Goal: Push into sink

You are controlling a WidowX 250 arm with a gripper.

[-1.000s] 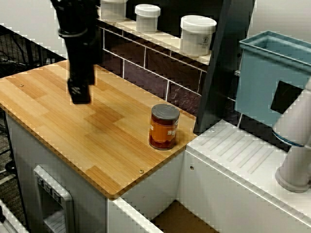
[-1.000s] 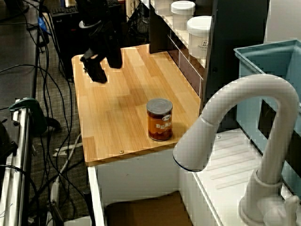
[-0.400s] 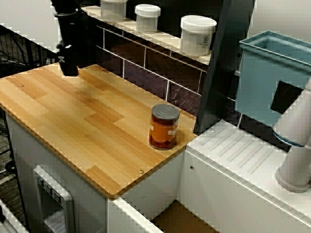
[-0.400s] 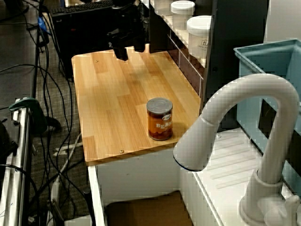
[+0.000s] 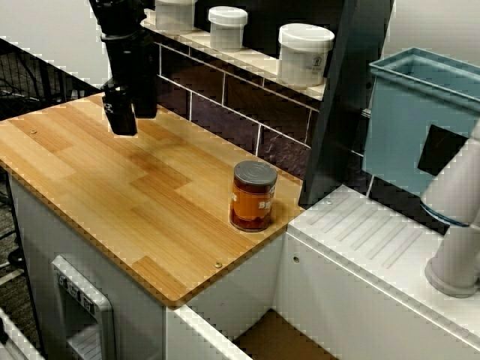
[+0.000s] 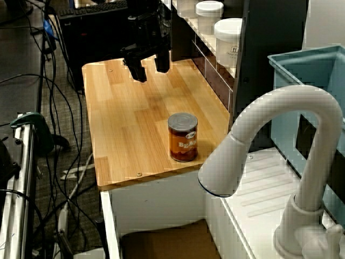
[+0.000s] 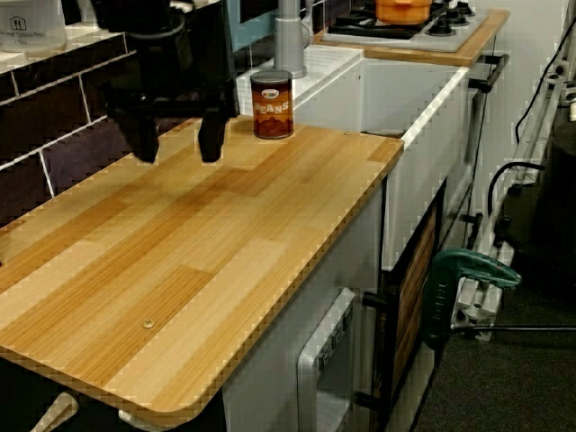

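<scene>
One can (image 5: 253,196) stands upright on the wooden counter (image 5: 112,195) in the view from the front, close to the counter's edge at about 4 o'clock from the board's middle, and just short of the drop to the sink (image 5: 281,339), whose brownish floor shows at 6 o'clock of the can. The black gripper (image 5: 124,118) hangs over the far end of the counter, at roughly 10 o'clock from the can and well apart from it; from here its jaws overlap, so their spread is hard to read. White jars (image 5: 304,54) line the shelf behind, and a light blue bin (image 5: 409,120) sits above the ribbed drainboard (image 5: 371,232). From the view by the faucet, the gripper (image 6: 149,69) shows two fingers (image 6: 138,71) spread with a clear gap and nothing between them, at 11 o'clock from the can (image 6: 183,136). The sink (image 6: 164,243) opens below the counter's near edge, and the white faucet (image 6: 280,145) arches at the right. In the view along the counter, the gripper (image 7: 174,144) hovers with jaws apart above the wood, the can (image 7: 272,104) at 2 o'clock beyond it, and the sink (image 7: 409,108) to the can's right.
</scene>
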